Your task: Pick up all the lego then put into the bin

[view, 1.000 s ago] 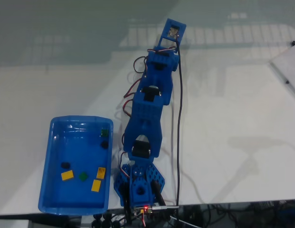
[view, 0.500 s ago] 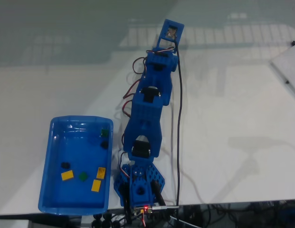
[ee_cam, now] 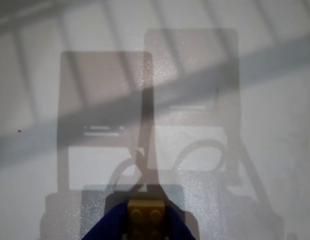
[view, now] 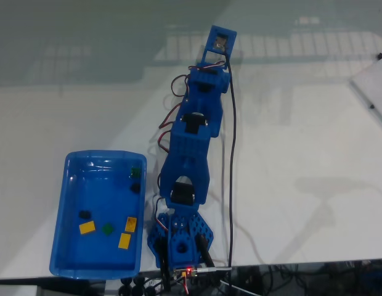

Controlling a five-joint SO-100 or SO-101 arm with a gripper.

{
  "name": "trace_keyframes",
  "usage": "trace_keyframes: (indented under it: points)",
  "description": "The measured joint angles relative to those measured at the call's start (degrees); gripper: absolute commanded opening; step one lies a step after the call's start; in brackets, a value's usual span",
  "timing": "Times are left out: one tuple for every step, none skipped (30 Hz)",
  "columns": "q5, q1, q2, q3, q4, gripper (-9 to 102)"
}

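one tan lego (ee_cam: 146, 212) in hand (ee_cam: 145, 220)

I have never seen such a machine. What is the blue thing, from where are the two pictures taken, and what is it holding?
The blue thing is a small robot arm standing on a white table. The fixed view looks down from above. The wrist view comes from a camera riding on the arm, looking past its gripper at the table. Between the gripper's blue fingers sits a small tan lego, so the gripper is holding it. Beside the arm's base lies a blue bin, with several yellow, green and black legos already inside.
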Motion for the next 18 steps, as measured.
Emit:
trace_keyframes:
  points:
    - [0.09, 0.0, 0.0, 0.0, 0.0, 0]
    - [0.09, 0.0, 0.09, 0.0, -0.18, 0]
    - [0.44, 0.0, 0.35, 0.09, -0.26, 0]
    - [1.14, -0.26, 0.97, 0.18, -0.09, 0]
    - [1.93, -0.62, 1.76, 0.26, 0.62, 0]
    - [3.08, -1.05, 2.64, 0.44, 0.62, 0]
    - [4.66, -1.76, 4.22, 0.79, 1.05, 0]
    - [6.5, -2.55, 6.59, 0.97, 1.58, 0]
    - [8.61, -3.34, 9.49, 0.97, 2.29, 0]
    - [11.07, -4.31, 13.1, 1.49, 2.99, 0]
    - [13.71, -5.45, 17.4, 2.37, 3.87, 0]
    - [16.08, -6.86, 21.88, 3.25, 4.83, 0]
    - [18.28, -8.26, 26.54, 4.57, 6.15, 0]
    - [20.3, -9.93, 31.55, 5.98, 8.0, 0]
    - [21.97, -11.69, 36.91, 7.29, 9.67, 0]
    - [23.38, -13.89, 42.19, 8.79, 11.69, 0]
    - [24.08, -16.26, 47.64, 10.37, 14.24, 0]
    - [24.52, -18.98, 53.09, 11.78, 17.14, 0]
